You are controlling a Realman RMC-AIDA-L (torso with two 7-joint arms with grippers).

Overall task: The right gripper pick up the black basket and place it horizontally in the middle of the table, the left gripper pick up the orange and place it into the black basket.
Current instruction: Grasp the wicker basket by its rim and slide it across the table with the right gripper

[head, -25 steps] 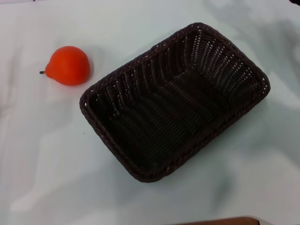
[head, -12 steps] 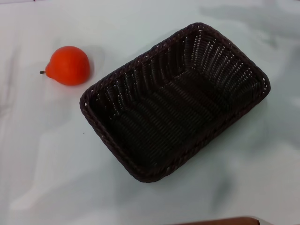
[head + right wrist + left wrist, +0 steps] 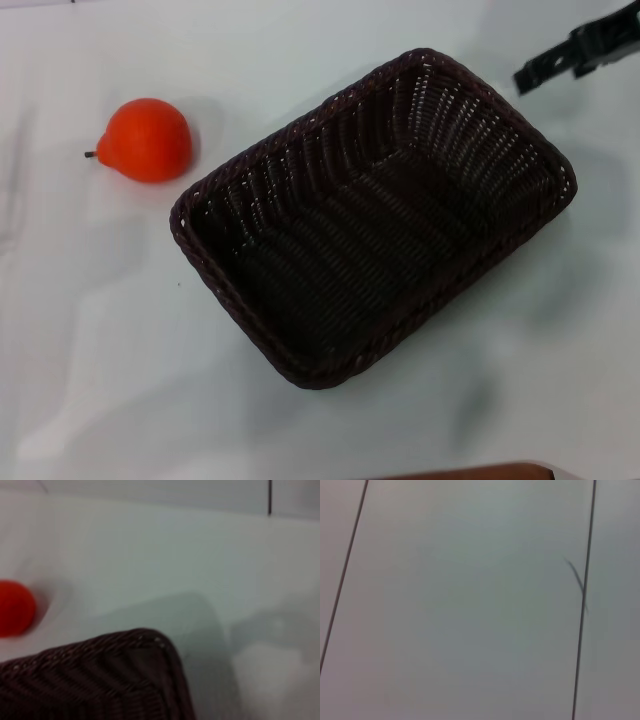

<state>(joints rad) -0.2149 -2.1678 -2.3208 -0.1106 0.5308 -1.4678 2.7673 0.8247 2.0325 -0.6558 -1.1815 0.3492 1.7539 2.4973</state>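
Right gripper (image 3: 580,50) hangs above the far right of the table (image 3: 90,330), just beyond the basket (image 3: 370,215), which lies diagonally mid-table; can't tell if its fingers are apart. Best grab prob. the near braided rim, one finger inside, then rotate it level. Wicker is stiff, ribbed. The orange (image 3: 146,140), glossy and tapered, sits beside the basket's left corner. Left gripper not visible

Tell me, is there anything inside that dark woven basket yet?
Empty. The black basket shows only its bare woven floor in the head view, and the orange lies on the table beside it.
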